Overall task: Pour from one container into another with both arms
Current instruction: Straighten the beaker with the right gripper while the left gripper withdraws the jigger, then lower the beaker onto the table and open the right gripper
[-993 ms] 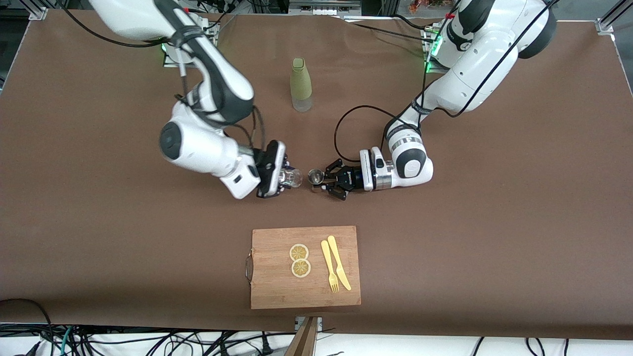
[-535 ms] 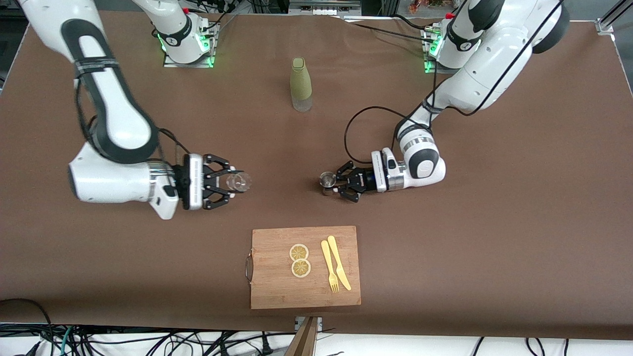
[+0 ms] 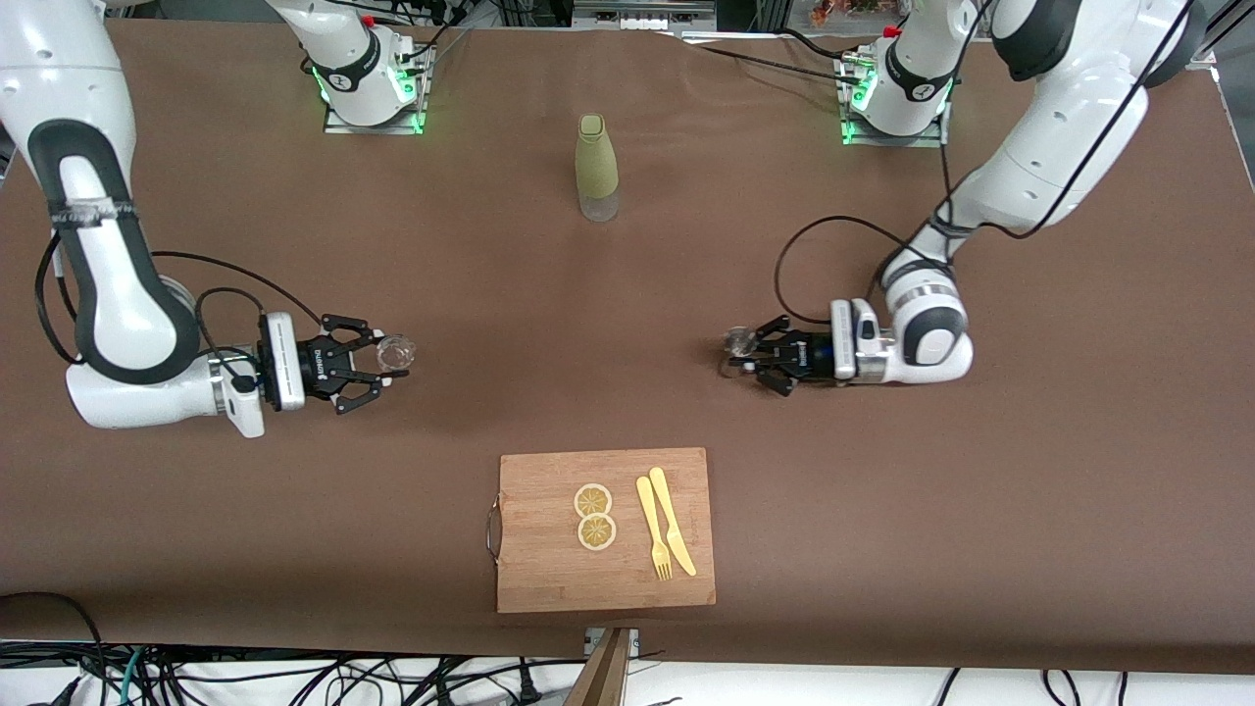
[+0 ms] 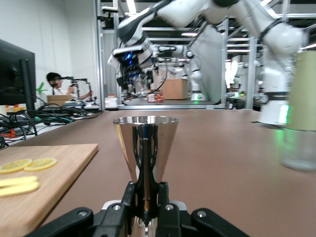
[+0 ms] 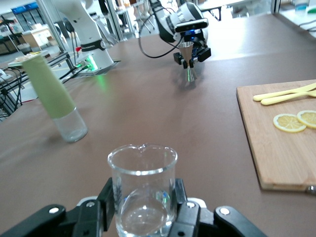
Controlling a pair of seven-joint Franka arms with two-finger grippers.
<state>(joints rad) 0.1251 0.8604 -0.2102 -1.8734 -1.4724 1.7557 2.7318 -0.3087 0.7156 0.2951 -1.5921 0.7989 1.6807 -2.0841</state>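
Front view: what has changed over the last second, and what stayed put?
Both arms drew apart. The right gripper carried its clear glass beaker toward its own end of the table; the left gripper likewise took the steel cone-shaped jigger. Both stayed shut. Green-sleeved bottle and wooden cutting board unmoved.

brown table [image 3: 980, 490], silver jigger [image 4: 145, 143], clear beaker [image 5: 142, 185], olive-green bottle [image 3: 596, 157]

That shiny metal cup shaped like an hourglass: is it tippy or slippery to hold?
Probably both. The metal cup flares wide above a narrow waist, so it looks top-heavy and might tip if nudged. Its polished surface looks slick, though the left tool, shut on that waist, likely keeps it from sliding.
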